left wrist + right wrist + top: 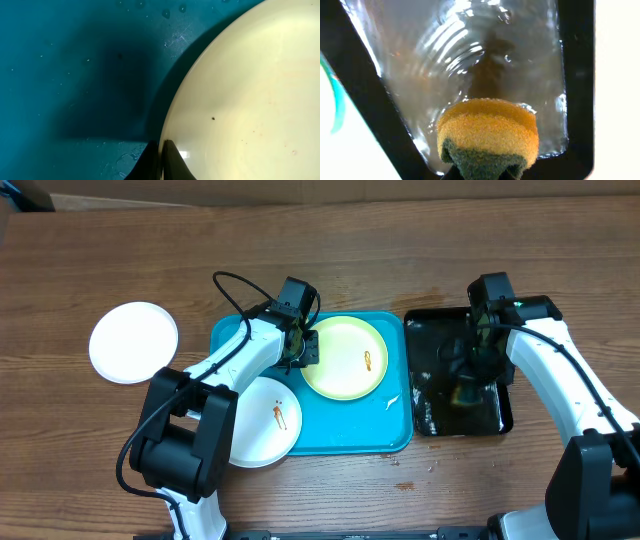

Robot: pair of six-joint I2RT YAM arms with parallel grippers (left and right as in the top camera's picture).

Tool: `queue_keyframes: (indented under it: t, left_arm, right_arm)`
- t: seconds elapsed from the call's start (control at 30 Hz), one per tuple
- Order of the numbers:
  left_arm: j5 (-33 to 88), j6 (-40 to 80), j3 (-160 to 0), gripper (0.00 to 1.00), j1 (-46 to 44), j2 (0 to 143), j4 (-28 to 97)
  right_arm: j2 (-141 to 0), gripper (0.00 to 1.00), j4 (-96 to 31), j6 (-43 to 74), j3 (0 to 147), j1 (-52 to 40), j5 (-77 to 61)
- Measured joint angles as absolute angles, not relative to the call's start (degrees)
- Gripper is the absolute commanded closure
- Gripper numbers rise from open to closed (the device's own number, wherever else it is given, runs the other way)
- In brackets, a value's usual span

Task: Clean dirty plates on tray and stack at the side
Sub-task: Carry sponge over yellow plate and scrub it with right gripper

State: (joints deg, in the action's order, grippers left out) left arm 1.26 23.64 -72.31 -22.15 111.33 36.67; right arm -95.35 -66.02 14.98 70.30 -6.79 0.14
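A pale yellow-green plate (345, 358) with an orange smear lies on the cyan tray (390, 435). My left gripper (300, 348) is shut on the plate's left rim; in the left wrist view the fingers (162, 162) pinch the plate's edge (250, 100) above the tray floor (75, 75). A white plate (262, 420) with an orange smear lies on the tray's lower left corner. Another white plate (133, 342) lies on the table at the left. My right gripper (470, 375) is shut on a yellow sponge (487, 130) with a green pad, over the water.
A black tray (500, 415) holding rippling water (470, 55) stands right of the cyan tray, under the right arm. A white scrap (393, 402) lies on the cyan tray's right side. The wooden table extends all around.
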Motion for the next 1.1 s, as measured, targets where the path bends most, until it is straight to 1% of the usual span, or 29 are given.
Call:
queue_keyframes:
  t: [0.27, 0.37, 0.47, 0.63, 0.8, 0.93, 1.1]
  left_arm:
    - [1.5, 23.7, -72.3, 0.96, -22.2, 111.3, 36.9]
    - [1.5, 23.7, -72.3, 0.96, -22.2, 111.3, 36.9]
    - [1.5, 23.7, -72.3, 0.96, -22.2, 111.3, 37.2]
    - [1.5, 23.7, -72.3, 0.96, -22.2, 111.3, 37.3]
    - [1.5, 23.7, -72.3, 0.96, -22.2, 111.3, 37.5]
    - [1.5, 23.7, -72.3, 0.96, -22.2, 111.3, 37.8]
    - [1.5, 23.7, -72.3, 0.96, -22.2, 111.3, 38.0]
  right_arm:
    - [-95.3, 0.96, -61.5, 10.2, 72.3, -7.2, -12.6]
    - [-95.3, 0.96, -56.8, 9.3, 72.8, -9.1, -15.5]
    - [-95.3, 0.96, -51.7, 9.6, 72.9, -13.1, -15.5]
    - [-95.3, 0.96, -43.3, 11.8, 73.0, -24.3, -5.9]
    - [-96.3, 0.96, -39.0, 12.5, 73.1, -33.7, 6.2]
    - [-101.0, 0.96, -37.5, 12.8, 73.4, -36.1, 12.5]
    - [-107.2, 0.94, -36.9, 13.1, 73.4, -36.1, 15.7]
